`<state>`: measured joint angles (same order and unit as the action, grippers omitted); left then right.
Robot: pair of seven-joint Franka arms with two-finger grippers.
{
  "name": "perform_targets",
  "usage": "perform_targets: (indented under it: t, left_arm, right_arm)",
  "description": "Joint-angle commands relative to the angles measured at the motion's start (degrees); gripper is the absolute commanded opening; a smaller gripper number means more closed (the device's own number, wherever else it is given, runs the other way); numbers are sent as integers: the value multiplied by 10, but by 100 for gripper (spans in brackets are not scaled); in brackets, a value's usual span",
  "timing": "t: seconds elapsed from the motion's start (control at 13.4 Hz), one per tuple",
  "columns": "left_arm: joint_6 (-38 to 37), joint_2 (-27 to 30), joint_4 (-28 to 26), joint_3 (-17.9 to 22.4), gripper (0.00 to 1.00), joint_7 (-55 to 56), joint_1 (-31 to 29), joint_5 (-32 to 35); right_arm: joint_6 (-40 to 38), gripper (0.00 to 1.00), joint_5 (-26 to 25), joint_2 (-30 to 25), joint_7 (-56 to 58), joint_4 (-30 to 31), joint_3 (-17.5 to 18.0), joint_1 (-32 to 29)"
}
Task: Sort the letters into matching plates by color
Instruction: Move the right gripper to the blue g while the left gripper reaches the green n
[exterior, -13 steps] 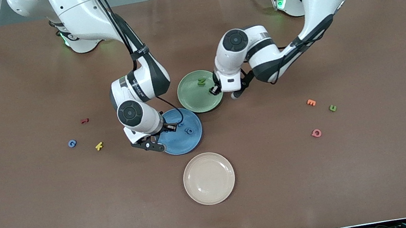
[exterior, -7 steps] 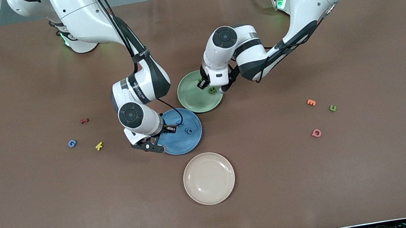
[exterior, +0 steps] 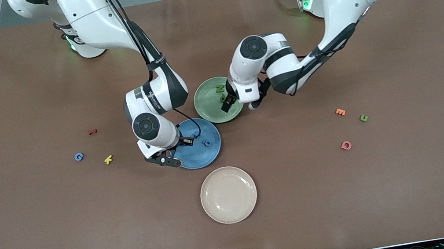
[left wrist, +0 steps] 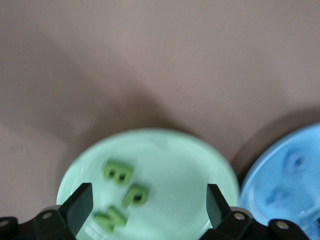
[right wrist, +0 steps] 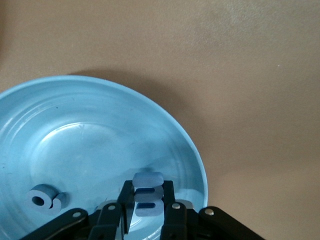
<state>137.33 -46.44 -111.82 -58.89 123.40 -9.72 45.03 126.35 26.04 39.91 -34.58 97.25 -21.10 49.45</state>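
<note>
My left gripper [exterior: 239, 104] hangs open and empty over the pale green plate [exterior: 210, 108]. In the left wrist view its fingers [left wrist: 80, 205] stand wide apart above that plate [left wrist: 190, 165], where three green letters [left wrist: 135, 195] lie together. My right gripper [exterior: 187, 140] is low over the blue plate [exterior: 200, 157], shut on a blue letter [right wrist: 148, 181]. A second blue letter [exterior: 206, 143] lies in that plate [right wrist: 75, 145]. On the table, a blue letter [exterior: 79, 156] rests toward the right arm's end and a green letter [exterior: 364, 118] toward the left arm's end.
A cream plate [exterior: 228, 194] sits nearer the front camera than the blue plate. A yellow K [exterior: 108, 160] and a red letter [exterior: 92, 131] lie beside the loose blue letter. Orange [exterior: 340, 112] and pink [exterior: 345, 145] letters lie beside the loose green one.
My left gripper stayed over the green plate, opened and let go of a green letter, which now lies there. The right gripper stayed over the blue plate with its blue letter.
</note>
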Motion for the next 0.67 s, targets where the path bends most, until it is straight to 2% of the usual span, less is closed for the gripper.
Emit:
perform_targets:
  t: [0.0, 0.07, 0.3, 0.45, 0.6]
  left_arm:
    - [-56, 38, 7, -4, 100, -76, -63, 8]
    - [-72, 41, 8, -9, 100, -117, -92, 8]
    - [-97, 44, 7, -18, 100, -234, -179, 8]
    - [-145, 50, 7, -21, 100, -331, -232, 8]
    - [-156, 62, 5, -21, 100, -422, -284, 8]
  right_arm:
    - [-4, 86, 9, -1, 3, 1, -1, 2]
    - [-9, 100, 9, -3, 3, 2, -1, 1]
    - [-87, 100, 3, -45, 4, 4, -9, 0]
    - [-150, 100, -9, -95, 8, 17, -38, 0]
    - [-209, 100, -72, -135, 24, 20, -62, -3]
